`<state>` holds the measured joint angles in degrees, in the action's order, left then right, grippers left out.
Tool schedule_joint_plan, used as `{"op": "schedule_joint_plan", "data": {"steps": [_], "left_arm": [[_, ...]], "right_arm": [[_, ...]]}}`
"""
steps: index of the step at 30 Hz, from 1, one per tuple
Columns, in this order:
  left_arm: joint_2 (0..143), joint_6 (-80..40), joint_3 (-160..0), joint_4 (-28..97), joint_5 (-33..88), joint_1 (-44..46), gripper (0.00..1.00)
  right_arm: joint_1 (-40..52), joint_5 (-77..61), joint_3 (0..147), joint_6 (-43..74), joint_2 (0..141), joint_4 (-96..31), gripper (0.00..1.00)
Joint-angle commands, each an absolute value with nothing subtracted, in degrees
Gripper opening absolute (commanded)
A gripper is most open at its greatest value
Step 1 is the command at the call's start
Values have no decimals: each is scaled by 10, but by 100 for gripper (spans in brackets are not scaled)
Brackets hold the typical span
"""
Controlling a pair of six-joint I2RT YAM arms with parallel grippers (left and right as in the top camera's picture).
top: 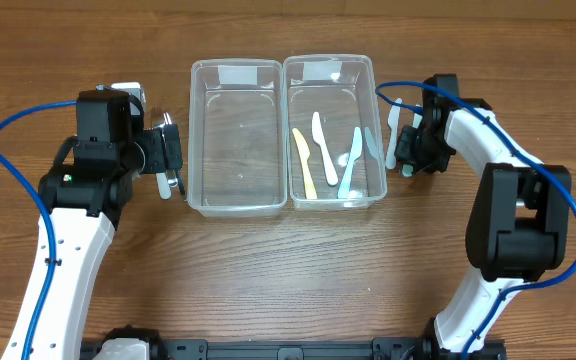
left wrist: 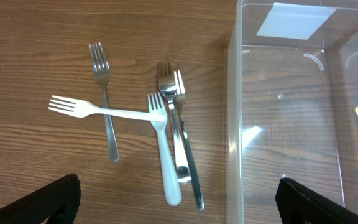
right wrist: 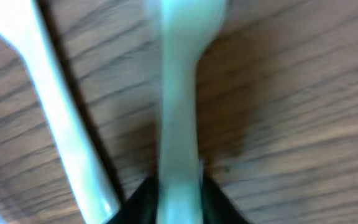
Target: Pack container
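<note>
The wooden table fills every view. The left arm and right arm reach in from the two sides, and their bases are cut off at the lower edge of the overhead view.

Two clear containers stand side by side at the centre, walls touching. The left container is bare inside. The right container holds four plastic pieces: a yellow knife, a white knife, a teal knife and a pale piece against the right wall. The kind of the pale piece is hard to tell.

The left gripper hangs just left of the left container, fingers spread wide and holding nothing. Only their dark tips show in the wrist view's bottom corners. Below it lie a heap of forks: three metal and two white plastic, overlapping. From overhead the gripper hides most of them.

The right gripper sits just right of the right container, down at the table. Its fingers pinch the handle of a pale green utensil. That view is badly blurred and the head is cut off, so its kind is unclear. A white utensil lies just beside it on the wood.
</note>
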<state>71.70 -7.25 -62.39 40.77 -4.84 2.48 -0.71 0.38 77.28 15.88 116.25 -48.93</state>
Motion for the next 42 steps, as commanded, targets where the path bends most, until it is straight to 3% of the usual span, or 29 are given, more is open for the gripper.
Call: {"op": "schedule_joint_plan", "data": {"steps": [1,8,26,34,42], "left_arm": [[720,-62,-639,407,-40,23,100],[720,-62,-639,407,-40,23,100],[720,-62,-639,407,-40,23,100],[720,-62,-639,407,-40,23,100],[720,-62,-639,407,-40,23,100]], "right_arm": [[-7,6,713,181,1194,-484,16],[-7,13,705,181,1194,-477,8],[14,59,882,178,1064,-584,7],[100,28,940,176,984,-599,7],[204,25,908,180,1030,-571,7]]}}
